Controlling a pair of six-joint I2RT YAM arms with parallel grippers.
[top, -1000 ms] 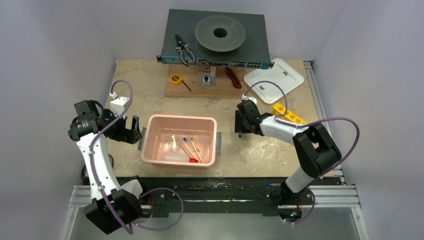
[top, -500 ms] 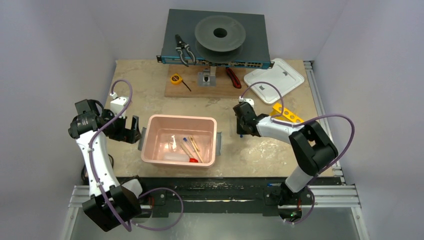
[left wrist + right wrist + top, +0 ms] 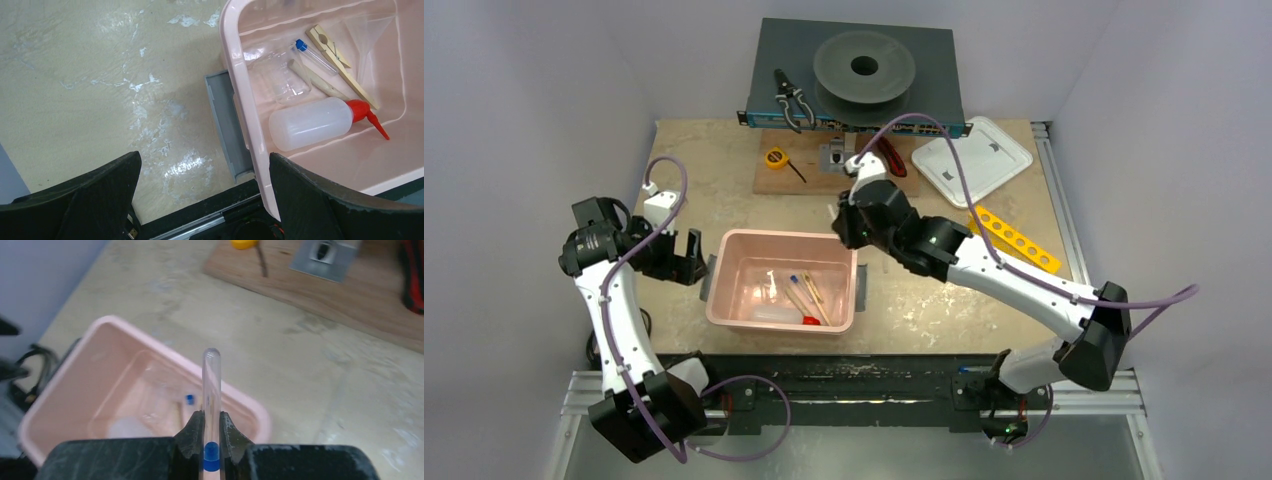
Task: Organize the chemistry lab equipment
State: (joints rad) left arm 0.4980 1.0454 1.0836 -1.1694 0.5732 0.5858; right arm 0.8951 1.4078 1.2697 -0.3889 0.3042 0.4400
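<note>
Right end effector (image 3: 843, 227) hovers over pink bin (image 3: 776, 234) (far rim).

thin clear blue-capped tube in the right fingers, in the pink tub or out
Out. The thin clear blue-capped tube is clamped between the right fingers, beside the far rim of the pink plastic tub.

The thin clear blue-capped tube (image 3: 211, 385) sinks its capped end between the black fingers of the right hand (image 3: 211, 417), just short of the bottom edge. The right edge of the left wrist view cuts off the pink plastic tub (image 3: 239, 90).
</note>
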